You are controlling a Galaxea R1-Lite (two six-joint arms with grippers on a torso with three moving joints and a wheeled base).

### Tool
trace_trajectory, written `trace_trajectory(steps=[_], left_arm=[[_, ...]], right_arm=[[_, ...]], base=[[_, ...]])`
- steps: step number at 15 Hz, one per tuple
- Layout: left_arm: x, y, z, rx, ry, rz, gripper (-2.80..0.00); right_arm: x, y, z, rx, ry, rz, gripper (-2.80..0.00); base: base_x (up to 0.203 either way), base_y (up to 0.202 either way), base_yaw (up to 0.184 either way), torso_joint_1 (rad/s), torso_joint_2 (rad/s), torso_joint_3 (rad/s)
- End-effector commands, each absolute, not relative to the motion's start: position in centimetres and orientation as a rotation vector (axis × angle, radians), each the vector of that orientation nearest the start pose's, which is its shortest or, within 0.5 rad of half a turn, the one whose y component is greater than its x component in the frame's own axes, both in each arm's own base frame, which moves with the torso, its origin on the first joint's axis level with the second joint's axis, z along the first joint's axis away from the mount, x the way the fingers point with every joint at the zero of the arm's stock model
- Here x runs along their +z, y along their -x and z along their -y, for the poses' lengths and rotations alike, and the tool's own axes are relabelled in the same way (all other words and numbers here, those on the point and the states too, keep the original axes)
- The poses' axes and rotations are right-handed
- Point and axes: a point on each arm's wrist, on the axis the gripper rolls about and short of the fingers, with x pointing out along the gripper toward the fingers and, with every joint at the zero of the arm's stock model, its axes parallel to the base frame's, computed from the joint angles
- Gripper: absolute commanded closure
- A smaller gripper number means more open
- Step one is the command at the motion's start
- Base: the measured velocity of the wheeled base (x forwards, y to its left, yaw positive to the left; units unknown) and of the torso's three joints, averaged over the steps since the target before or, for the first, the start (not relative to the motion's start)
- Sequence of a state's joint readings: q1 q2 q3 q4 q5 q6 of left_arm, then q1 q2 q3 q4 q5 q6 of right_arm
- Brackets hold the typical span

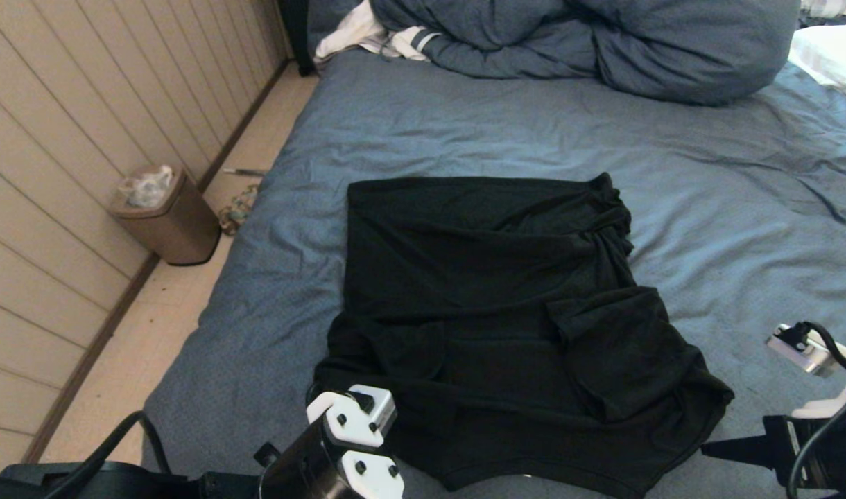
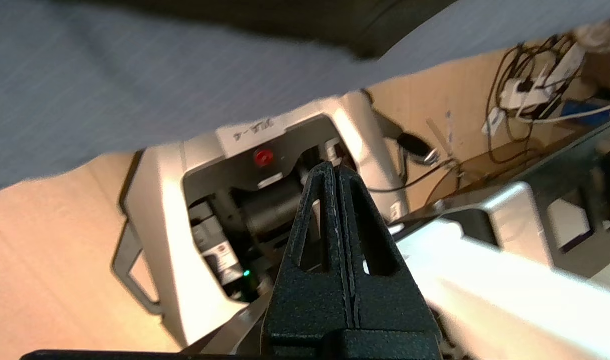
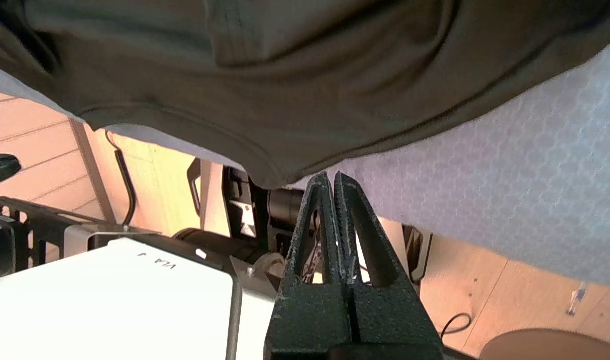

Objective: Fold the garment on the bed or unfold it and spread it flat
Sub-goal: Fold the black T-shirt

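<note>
- Left gripper (image 2: 337,172) and right gripper (image 3: 333,176) sit by the bed's near edge, fingers pressed together, holding nothing; likely between grasps.
- Garment (image 1: 492,326) lies half-folded, rumpled, on the bed (image 1: 707,180); nearest hem by both grippers.
- Beyond: bunched duvet (image 1: 589,41); bin (image 1: 166,222) on floor, left.

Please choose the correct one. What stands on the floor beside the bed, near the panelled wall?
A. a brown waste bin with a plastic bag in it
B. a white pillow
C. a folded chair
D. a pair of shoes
A: the head view shows a brown waste bin on the floor beside the bed, with a clear plastic bag in it.
</note>
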State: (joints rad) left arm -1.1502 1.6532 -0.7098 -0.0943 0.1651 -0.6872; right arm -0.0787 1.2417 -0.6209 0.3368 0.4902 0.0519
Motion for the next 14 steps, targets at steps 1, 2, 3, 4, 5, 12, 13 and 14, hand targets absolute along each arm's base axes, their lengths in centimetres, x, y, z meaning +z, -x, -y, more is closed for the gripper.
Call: trace_trajectory(steps=[1, 2, 3, 4, 5, 12, 13, 14], left_arm=[[12.3, -11.1, 24.3, -0.614, 0.077, -0.963, -2.80], [12.4, -11.3, 24.6, -0.610, 0.082, -0.962, -2.80], [12.4, -11.3, 24.6, -0.600, 0.082, -0.954, -2.80], [12.4, -11.3, 24.5, -0.586, 0.087, -0.948, -2.80], [12.4, -11.2, 24.2, -0.557, 0.088, -0.934, -2.80], [13.6, -10.5, 21.0, -0.420, 0.095, -0.790, -2.80], [14.7, -10.5, 19.9, -0.416, 0.128, -0.763, -2.80], [15.7, -10.8, 18.5, -0.390, 0.162, -0.740, -2.80]], right_arm=[[16.3, -15.1, 0.0, 0.369, -0.311, -0.912, 0.00], [16.3, -15.5, 0.1, 0.371, -0.313, -0.903, 0.00], [16.2, -15.7, 0.1, 0.373, -0.313, -0.899, 0.00], [16.2, -15.9, 0.1, 0.375, -0.312, -0.901, 0.00], [16.1, -15.9, 0.1, 0.374, -0.314, -0.903, 0.00], [16.4, -16.5, 0.2, 0.377, -0.316, -0.892, 0.00], [16.7, -17.3, 0.3, 0.375, -0.322, -0.895, 0.00], [17.2, -18.2, 0.4, 0.371, -0.326, -0.884, 0.00]], base=[[0.000, 0.000, 0.000, 0.000, 0.00, 0.000], [0.000, 0.000, 0.000, 0.000, 0.00, 0.000], [0.000, 0.000, 0.000, 0.000, 0.00, 0.000], [0.000, 0.000, 0.000, 0.000, 0.00, 0.000], [0.000, 0.000, 0.000, 0.000, 0.00, 0.000], [0.000, 0.000, 0.000, 0.000, 0.00, 0.000], [0.000, 0.000, 0.000, 0.000, 0.00, 0.000], [0.000, 0.000, 0.000, 0.000, 0.00, 0.000]])
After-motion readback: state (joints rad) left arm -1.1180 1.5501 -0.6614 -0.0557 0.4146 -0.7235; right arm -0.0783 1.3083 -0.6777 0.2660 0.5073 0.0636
